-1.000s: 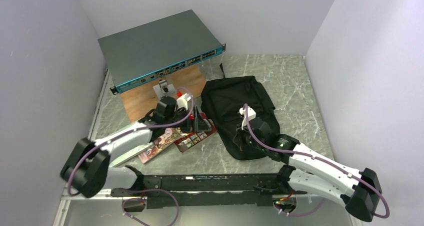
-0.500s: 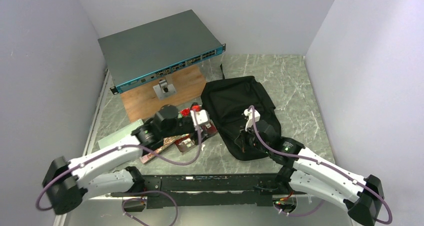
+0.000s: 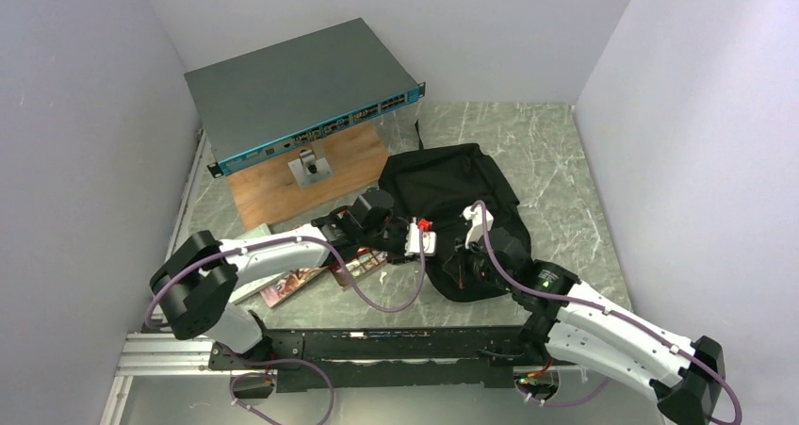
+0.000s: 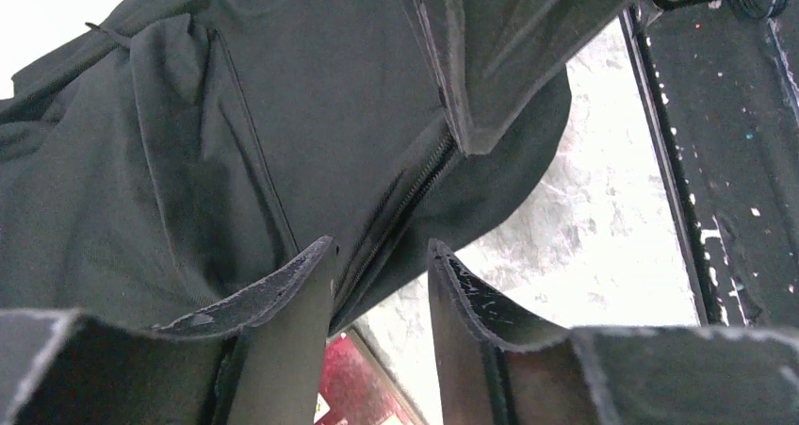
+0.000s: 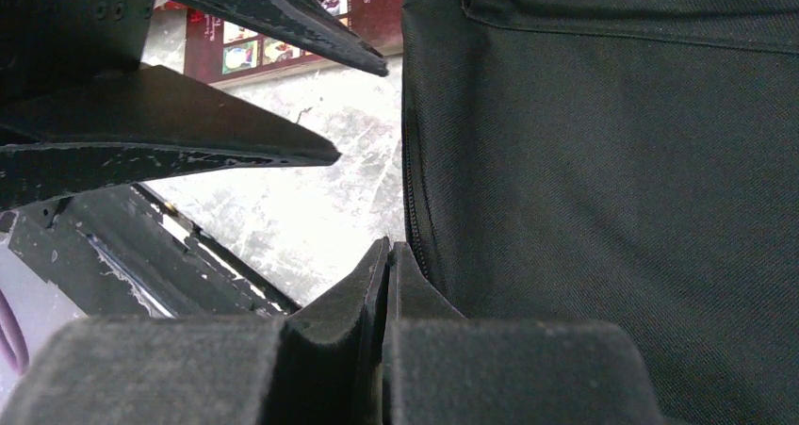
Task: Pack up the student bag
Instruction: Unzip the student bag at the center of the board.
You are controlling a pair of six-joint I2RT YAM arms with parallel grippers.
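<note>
Left gripper [image 4: 382, 272]: fingers are standing a narrow gap apart with nothing between them. The tips are hovering just off the student bag [image 4: 236, 142] and pointing toward its zip line [image 4: 415, 175]. Right gripper [image 5: 388, 255]: fingers are pressing flat together, tips lying against the bag's zipped edge. Cannot tell whether any cloth is being pinched.

The right wrist view is giving what the overhead is not: the left fingers [image 5: 217, 142] are reaching in from the upper left, close to the right gripper. They are hanging over bare marble table [image 5: 301, 208], with a maroon book [image 5: 283, 43] showing behind them. The left wrist view is adding the right gripper's closed fingers [image 4: 509, 57] jutting out over the zip.

From overhead, the bag is lying centre-right on the table, black, soft and rumpled. Both grippers are meeting at its near-left edge. A grey network switch [image 3: 301, 90] is sitting on a wooden block [image 3: 320, 171] at the back left. Some books [image 3: 301, 274] are lying left of the bag, under the left arm.

In the overhead view, both sets of fingertips are getting lost against the black cloth, and the right arm is covering the bag's near end. Each wrist view is catching only a patch of the bag. The book print is reading too small to make out.
</note>
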